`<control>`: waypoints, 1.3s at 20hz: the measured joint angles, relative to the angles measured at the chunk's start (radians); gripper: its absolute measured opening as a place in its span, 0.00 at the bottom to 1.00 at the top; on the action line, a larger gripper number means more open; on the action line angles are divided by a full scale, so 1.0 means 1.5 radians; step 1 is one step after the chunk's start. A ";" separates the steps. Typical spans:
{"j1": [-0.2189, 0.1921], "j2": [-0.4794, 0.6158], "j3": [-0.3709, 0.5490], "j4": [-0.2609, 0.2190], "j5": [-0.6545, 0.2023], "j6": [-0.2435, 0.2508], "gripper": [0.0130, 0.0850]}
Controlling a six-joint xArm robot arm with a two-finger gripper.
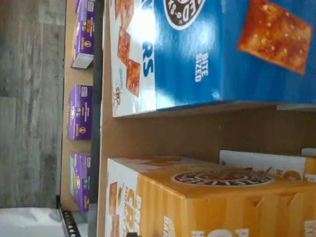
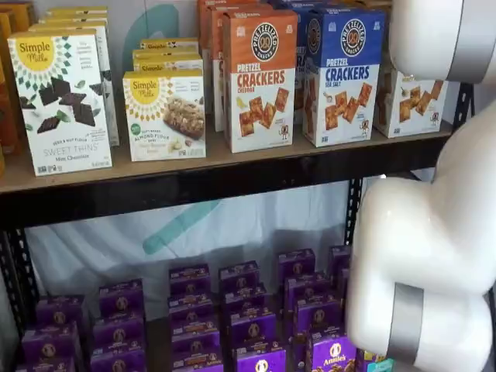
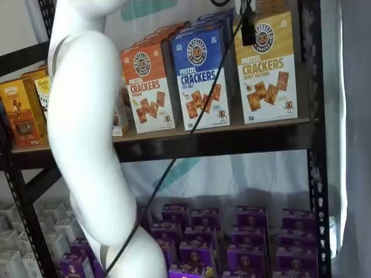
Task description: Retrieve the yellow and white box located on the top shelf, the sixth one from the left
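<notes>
The yellow and white box [image 3: 268,69] stands at the right end of the top shelf [image 3: 232,132], upright, next to a blue-topped carton. In a shelf view only its white lower part [image 2: 411,105] shows behind my white arm. The wrist view, turned on its side, shows the yellow box [image 1: 212,207] close up, with a strip of bare shelf board [image 1: 173,133] between it and the blue carton. My gripper [image 3: 248,26] shows only as a black piece hanging from the view's top edge in front of the box's upper corner, cable beside it. No gap shows.
An orange-topped carton [image 2: 260,77] and a blue-topped carton [image 2: 345,74] stand left of the yellow box. Simple Mills boxes [image 2: 62,101] are further left. Small purple boxes [image 2: 248,318] fill the lower level. A black upright [image 3: 313,116] stands right of the box. My arm [image 3: 87,133] crosses the view.
</notes>
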 joint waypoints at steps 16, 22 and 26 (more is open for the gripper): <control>0.005 0.036 -0.063 -0.047 0.071 0.004 1.00; 0.007 0.029 -0.048 -0.055 0.059 0.001 1.00; 0.007 0.028 -0.044 -0.056 0.058 0.001 1.00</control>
